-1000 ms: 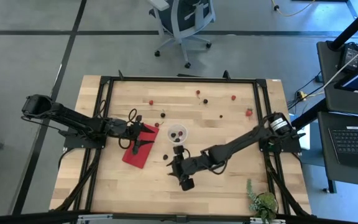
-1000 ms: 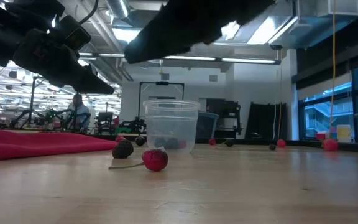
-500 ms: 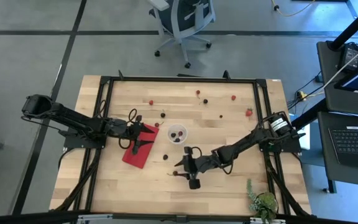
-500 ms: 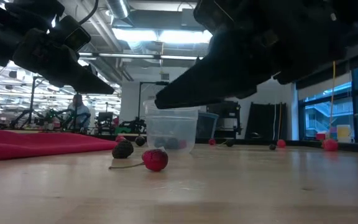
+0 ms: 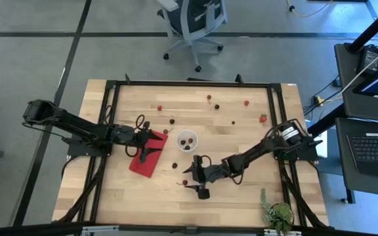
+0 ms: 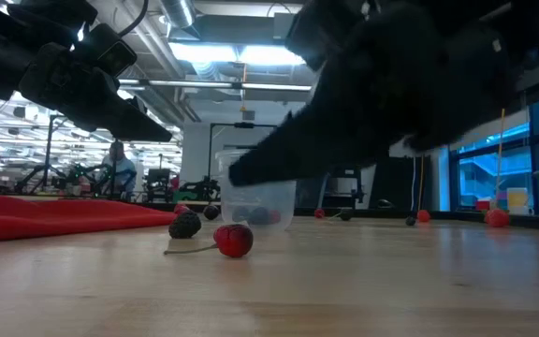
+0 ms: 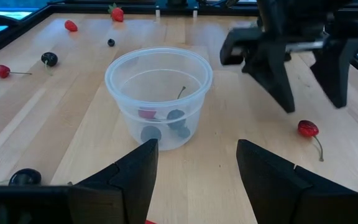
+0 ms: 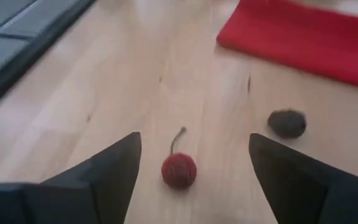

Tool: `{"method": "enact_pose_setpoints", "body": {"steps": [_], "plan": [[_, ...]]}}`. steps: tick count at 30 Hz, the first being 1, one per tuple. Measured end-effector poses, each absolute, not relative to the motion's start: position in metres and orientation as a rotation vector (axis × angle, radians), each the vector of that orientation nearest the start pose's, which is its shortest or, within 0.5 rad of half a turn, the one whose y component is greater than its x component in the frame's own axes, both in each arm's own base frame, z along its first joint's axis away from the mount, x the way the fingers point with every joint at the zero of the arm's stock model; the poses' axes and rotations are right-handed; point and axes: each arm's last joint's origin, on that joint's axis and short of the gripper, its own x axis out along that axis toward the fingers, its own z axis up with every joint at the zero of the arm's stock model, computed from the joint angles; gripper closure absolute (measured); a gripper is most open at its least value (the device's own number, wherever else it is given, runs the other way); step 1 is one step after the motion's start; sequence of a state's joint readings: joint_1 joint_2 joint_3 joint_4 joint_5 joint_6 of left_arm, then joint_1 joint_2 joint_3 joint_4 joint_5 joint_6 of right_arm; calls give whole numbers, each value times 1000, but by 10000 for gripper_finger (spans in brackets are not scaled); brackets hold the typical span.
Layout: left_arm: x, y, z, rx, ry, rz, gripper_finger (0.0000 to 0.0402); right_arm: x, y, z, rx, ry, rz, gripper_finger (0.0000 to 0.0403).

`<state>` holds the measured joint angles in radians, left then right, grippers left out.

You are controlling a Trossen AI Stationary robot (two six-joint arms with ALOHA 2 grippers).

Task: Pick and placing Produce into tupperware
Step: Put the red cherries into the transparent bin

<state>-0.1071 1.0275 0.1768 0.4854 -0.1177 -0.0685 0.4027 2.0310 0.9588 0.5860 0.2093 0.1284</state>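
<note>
Now hovering, right gripper (image 8: 191, 163) spread wide and empty over red cherry (image 8: 179, 169) near tupperware (image 7: 159, 98); could roll aside if clipped by one finger.

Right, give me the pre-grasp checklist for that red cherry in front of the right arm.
1. Right gripper fingers open: ok.
2. Red cherry lined up between the fingers: ok.
3. Fingers low enough to close on it: cannot tell.
4. Dark berry clear of the closing path: ok, off to one side.
5. Cup upright with room inside: ok, few fruits in it.
6. Left gripper out of the way: ok, open, over the red cloth facing the cup.
</note>
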Motion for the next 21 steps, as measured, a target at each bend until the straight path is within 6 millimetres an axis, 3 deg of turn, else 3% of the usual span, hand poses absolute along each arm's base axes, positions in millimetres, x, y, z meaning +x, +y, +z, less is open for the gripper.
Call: {"method": "enact_pose_setpoints", "body": {"steps": [7,11,21], "plan": [[180,-16,150,-26,362,23,190,383,157,94,-46,490,162,122],[180,-16,150,-27,363,23,190,385,156,80,-61,541,156,137],[180,-16,150,-27,365,23,190,384,154,76,-15,592,130,189]]}}
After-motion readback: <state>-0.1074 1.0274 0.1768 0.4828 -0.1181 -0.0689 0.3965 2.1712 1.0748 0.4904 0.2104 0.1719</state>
